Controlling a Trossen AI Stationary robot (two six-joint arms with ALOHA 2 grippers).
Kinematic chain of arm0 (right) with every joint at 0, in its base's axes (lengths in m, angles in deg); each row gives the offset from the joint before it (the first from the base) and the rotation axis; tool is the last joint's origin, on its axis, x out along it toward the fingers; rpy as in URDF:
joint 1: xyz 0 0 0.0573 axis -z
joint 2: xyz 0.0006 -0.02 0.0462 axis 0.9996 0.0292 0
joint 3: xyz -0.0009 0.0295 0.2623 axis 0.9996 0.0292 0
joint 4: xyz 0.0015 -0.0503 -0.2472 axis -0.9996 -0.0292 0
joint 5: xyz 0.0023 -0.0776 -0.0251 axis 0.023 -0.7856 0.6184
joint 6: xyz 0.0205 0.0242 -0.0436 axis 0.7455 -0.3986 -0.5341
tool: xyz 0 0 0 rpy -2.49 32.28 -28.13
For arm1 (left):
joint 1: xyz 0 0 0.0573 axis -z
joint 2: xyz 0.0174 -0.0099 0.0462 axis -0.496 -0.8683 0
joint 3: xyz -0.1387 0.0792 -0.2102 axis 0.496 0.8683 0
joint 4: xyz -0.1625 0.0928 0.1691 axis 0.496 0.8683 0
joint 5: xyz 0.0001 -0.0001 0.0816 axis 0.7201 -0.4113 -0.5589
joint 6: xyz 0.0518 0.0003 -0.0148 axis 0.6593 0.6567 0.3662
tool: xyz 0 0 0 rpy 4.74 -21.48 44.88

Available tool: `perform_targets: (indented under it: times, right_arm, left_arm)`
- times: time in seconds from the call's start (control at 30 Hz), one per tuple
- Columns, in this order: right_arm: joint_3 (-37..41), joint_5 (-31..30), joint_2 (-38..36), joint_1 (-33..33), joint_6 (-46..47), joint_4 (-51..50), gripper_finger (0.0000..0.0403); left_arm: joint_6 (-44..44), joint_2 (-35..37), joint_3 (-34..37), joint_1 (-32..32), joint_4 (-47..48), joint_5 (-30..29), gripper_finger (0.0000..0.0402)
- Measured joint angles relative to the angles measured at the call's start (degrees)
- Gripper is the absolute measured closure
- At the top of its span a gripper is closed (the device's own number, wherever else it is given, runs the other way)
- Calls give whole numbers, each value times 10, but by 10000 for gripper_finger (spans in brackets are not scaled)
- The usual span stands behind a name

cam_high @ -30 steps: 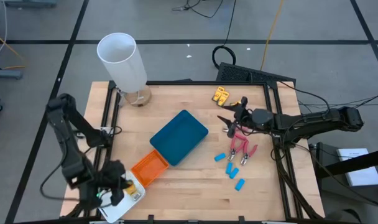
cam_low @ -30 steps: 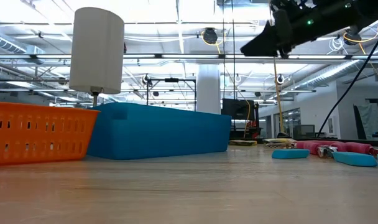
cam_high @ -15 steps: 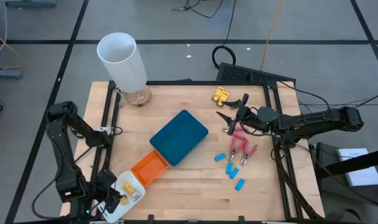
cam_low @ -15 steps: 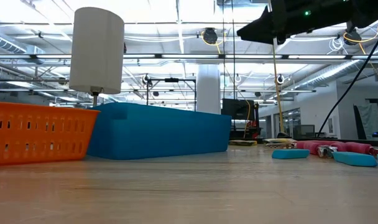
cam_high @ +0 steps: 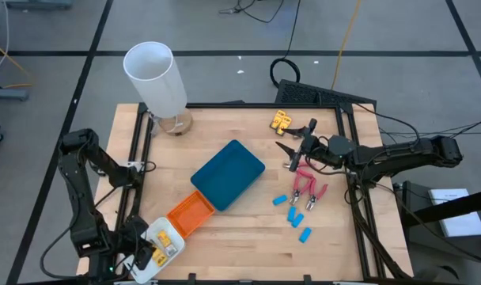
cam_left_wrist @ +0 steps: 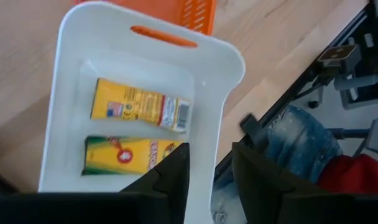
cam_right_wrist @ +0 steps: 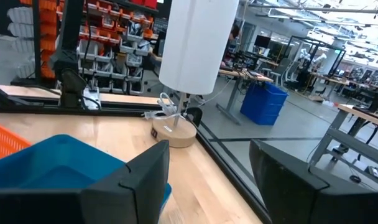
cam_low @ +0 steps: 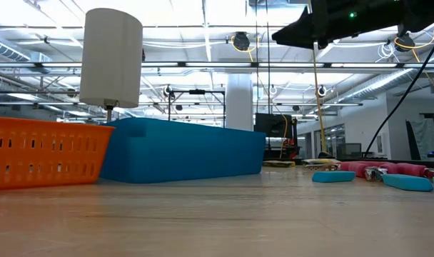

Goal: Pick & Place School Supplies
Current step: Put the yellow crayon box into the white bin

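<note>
A: While the left gripper (cam_high: 149, 255) hangs over the white tray (cam_left_wrist: 223, 81) at the desk's (cam_high: 240, 229) near-left corner, jaws apart and empty, two yellow crayon boxes (cam_left_wrist: 139, 107) lie inside. That drop looks done.

B: Right side?

A: Right gripper (cam_high: 298, 147) is raised, jaws apart, just beyond the pink-handled pliers (cam_high: 307, 186). Blue pieces (cam_high: 292, 209) lie near them; yellow pieces (cam_high: 282, 120) sit at the far edge.

B: Next?

A: Probably descend, straddle one plier handle, close.

B: Blind spots?

A: Low view cuts off the pliers; can't tell if the pairs overlap. Teal tray (cam_high: 228, 174) and orange tray (cam_high: 191, 214) contents unclear.
</note>
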Motion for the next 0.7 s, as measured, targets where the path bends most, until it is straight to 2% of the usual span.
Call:
perform_targets:
  times: [0.13, 0.23, 0.37, 0.47, 0.53, 0.6, 0.7]
  right_arm:
    - [0, 0, 0, 0, 0, 0, 190]
    - [0, -1, 0, 0, 0, 0, 188]
    - [0, -1, 0, 0, 0, 0, 186]
    - [0, -1, 0, 0, -8, 0, 189]
    - [0, -2, 0, 0, -13, -6, 191]
    - [0, -2, 0, 0, -11, -24, 192]
    - [0, -29, 0, 3, 31, -53, 190]
  left_arm:
    - [37, 0, 0, -20, 0, -43, 291]
    - [103, 0, 0, -49, -2, -119, 296]
    - [260, 9, 0, -106, -15, -273, 299]
    - [419, 26, 0, -168, -55, -324, 294]
    - [528, 44, 0, -216, -105, -297, 288]
    - [658, 54, 0, -270, -185, -236, 280]
    - [865, 52, 0, -354, -309, -91, 263]
